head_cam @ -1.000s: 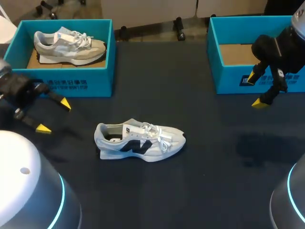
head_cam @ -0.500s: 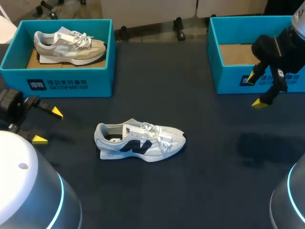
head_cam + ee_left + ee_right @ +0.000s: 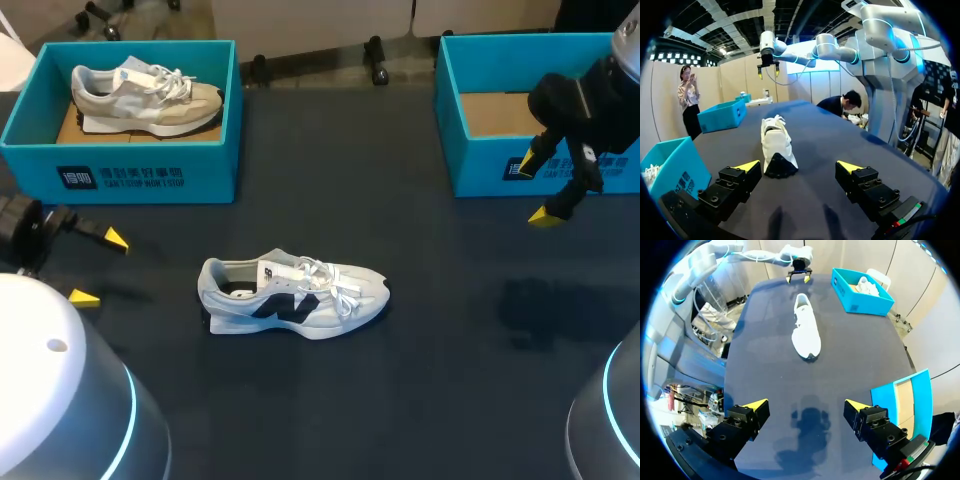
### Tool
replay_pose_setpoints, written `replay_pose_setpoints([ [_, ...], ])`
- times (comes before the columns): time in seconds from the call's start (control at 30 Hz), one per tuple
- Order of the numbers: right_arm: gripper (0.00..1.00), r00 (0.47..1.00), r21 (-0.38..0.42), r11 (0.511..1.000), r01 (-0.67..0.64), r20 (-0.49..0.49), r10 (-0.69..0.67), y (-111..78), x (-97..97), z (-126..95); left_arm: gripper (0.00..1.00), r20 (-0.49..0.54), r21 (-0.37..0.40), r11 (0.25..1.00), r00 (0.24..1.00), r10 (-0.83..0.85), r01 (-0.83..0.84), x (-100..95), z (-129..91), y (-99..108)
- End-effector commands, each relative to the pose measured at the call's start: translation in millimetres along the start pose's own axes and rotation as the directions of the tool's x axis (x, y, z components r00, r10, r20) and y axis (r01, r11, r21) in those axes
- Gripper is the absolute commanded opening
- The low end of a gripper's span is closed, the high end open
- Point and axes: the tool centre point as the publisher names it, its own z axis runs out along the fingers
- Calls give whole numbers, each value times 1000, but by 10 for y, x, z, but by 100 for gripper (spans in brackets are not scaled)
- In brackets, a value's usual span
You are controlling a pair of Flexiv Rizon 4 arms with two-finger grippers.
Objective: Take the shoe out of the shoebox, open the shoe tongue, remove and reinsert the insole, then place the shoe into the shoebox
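- The desk [image 3: 430,400] has a dark, matte, navy-black top that fills nearly the whole head view.
- Its far edge [image 3: 330,86] runs straight across the upper part of that view.
- The light on it is soft and even.
- A shadow [image 3: 540,315] with blurred edges darkens the right side of the desk.
- In the left wrist view the desk [image 3: 815,145] stretches away flat and plain.
- In the right wrist view the desk [image 3: 765,355] shows the same plain top, with another blurred dark patch [image 3: 810,422] on it.

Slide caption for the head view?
White shoe on the table; left gripper and right gripper open, apart from it; second shoe in left shoebox.
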Motion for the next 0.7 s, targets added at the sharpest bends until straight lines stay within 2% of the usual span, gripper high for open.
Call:
replay_pose_setpoints([
  [0.03, 100, 1000, 3, 1000, -1, -2, 1, 9, -12, 8, 100, 43, -25, 999, 999, -29, 30, 2, 25, 85],
  [0.1, 100, 1000, 3, 1000, -1, -2, 1, 9, -12, 8, 100, 104, -36, 996, 991, -78, 82, -22, 59, 150],
  [0.23, 100, 1000, 3, 1000, -1, -2, 1, 9, -12, 8, 100, 187, 17, 992, 974, -128, 127, -77, 106, 158],
  [0.3, 100, 1000, 3, 1000, -1, -2, 1, 9, -12, 8, 100, 222, 20, 991, 965, -137, 136, -113, 128, 165],
  [0.7, 100, 1000, 3, 1000, -1, -2, 1, 9, -12, 8, 100, 301, 60, 980, 933, -197, 188, -164, 458, 239],
])
